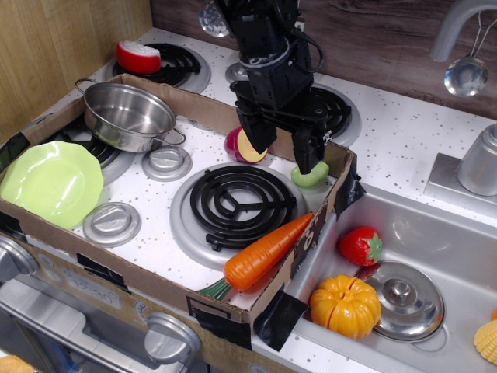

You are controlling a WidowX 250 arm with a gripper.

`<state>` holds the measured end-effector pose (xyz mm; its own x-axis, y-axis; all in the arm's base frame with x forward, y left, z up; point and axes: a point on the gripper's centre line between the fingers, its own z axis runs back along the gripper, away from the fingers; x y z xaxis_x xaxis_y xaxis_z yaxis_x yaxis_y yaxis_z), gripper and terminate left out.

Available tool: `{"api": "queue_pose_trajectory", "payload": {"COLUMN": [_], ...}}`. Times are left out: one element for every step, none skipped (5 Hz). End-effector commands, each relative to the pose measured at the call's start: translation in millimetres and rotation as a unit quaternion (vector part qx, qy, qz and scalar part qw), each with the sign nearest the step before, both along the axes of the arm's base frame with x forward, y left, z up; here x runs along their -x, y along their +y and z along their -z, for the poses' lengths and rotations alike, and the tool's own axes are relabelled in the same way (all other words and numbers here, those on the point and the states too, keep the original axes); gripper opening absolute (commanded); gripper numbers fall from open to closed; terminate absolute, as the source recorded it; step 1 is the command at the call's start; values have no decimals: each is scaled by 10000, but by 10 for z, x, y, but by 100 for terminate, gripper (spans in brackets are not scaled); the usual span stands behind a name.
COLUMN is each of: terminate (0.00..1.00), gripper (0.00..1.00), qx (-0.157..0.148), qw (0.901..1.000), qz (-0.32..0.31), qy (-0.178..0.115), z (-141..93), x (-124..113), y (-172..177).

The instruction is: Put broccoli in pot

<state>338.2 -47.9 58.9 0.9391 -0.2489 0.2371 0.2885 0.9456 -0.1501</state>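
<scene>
Observation.image shows the small pale green plastic broccoli lying by the cardboard box's right wall, at 2 o'clock from the black coil burner. The black gripper stands over it, fingers spread and empty. The shiny steel pot sits well apart, at 10 o'clock.

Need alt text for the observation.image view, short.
Black gripper, jaws open, hangs over the stove beside the broccoli in the box's far right corner. The empty pot sits far left; a carrot lies in front.
</scene>
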Motion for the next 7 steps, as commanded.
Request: {"api": "queue_pose_trajectory", "payload": {"terminate": [0,0,0,0,0,0,0], "gripper": [100,100,100,100,100,100,100], "qx": [-91,-32,-50,-42,-93,-99,-2], "qw": [9999,10000,9999,9999,9999,9999,10000], "qz": [-67,-90,-63,-44,-50,5,69], "qy": [-27,-26,-63,-111,-120,-85,-56], "z": [-69,-1,45,73,38,83,174], "x": [-231,-262,-299,-335,-359,-392,-418], "y": [-169,-211,-204,-136,-70,-68,-86]}}
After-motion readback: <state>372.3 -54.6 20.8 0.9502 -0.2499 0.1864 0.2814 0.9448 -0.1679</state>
